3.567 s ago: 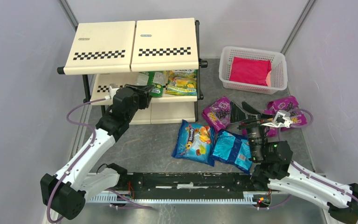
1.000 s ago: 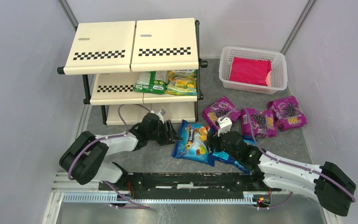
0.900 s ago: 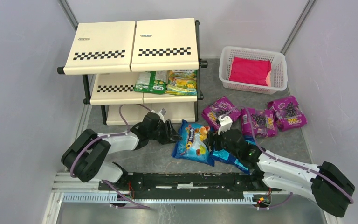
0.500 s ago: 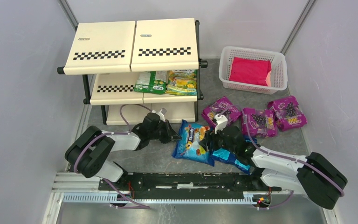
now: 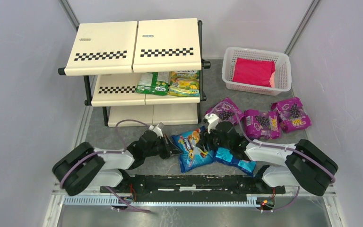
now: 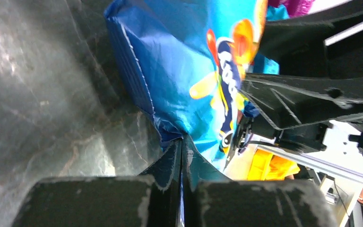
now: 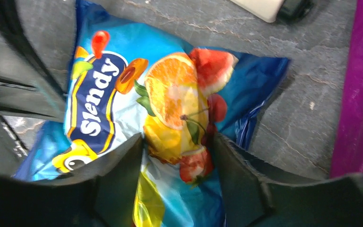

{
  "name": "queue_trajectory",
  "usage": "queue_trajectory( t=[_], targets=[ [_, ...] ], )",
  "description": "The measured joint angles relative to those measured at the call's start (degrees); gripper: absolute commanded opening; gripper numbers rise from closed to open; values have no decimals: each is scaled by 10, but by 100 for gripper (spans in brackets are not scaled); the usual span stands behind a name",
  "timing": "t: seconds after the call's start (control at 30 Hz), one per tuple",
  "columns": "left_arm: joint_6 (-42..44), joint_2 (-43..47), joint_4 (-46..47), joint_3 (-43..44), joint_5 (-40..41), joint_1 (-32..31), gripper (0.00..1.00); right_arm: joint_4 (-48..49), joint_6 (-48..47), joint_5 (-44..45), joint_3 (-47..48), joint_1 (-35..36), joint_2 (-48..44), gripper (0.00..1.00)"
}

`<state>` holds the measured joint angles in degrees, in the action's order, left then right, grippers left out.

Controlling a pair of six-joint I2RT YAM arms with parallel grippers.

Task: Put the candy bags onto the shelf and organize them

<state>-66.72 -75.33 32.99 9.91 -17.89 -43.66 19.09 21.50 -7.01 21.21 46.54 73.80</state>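
A blue candy bag (image 5: 192, 147) with fruit pictures lies on the grey floor in front of the shelf (image 5: 137, 47). My left gripper (image 5: 172, 151) is shut on its left edge; in the left wrist view the jaws pinch the bag's seam (image 6: 181, 147). My right gripper (image 5: 208, 140) is open over the same bag from the right. A second blue bag (image 5: 235, 159) lies under the right arm. Three purple bags (image 5: 225, 110) (image 5: 260, 124) (image 5: 291, 114) lie to the right. Two green-yellow bags (image 5: 154, 83) (image 5: 185, 83) sit on the middle tier.
A white mesh basket (image 5: 280, 59) holding a plain red packet (image 5: 253, 71) stands at the back right. Grey walls close in on both sides. A black rail (image 5: 189, 182) runs along the near edge between the arm bases.
The blue bag has slid toward the near edge and turned. My left gripper drew back with its edge. My right gripper moved left and came down open over the bag's right side.
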Motion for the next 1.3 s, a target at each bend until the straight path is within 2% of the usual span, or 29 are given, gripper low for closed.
queue_trajectory(
  t=[0.17, 0.33, 0.67, 0.9, 1.17, 1.3],
  targets=[
    [-24, 139, -59, -26, 22, -8, 2, -69, -34, 68, 10, 31, -34, 81],
    [-32, 206, -110, -26, 34, -9, 2, -170, -49, 154, 43, 85, -71, 87],
    [-50, 239, -153, -26, 42, -8, 2, -335, -21, 280, 121, 267, -104, 92],
    [-55, 230, -155, -10, 38, -8, 2, -320, -5, 322, 197, 406, -20, 91],
    [-97, 247, -149, -10, 38, -8, 2, -344, 1, 409, 280, 461, 111, 89],
    [-103, 251, -148, -10, 38, -8, 2, -376, 24, 489, 331, 489, 172, 77]
  ],
)
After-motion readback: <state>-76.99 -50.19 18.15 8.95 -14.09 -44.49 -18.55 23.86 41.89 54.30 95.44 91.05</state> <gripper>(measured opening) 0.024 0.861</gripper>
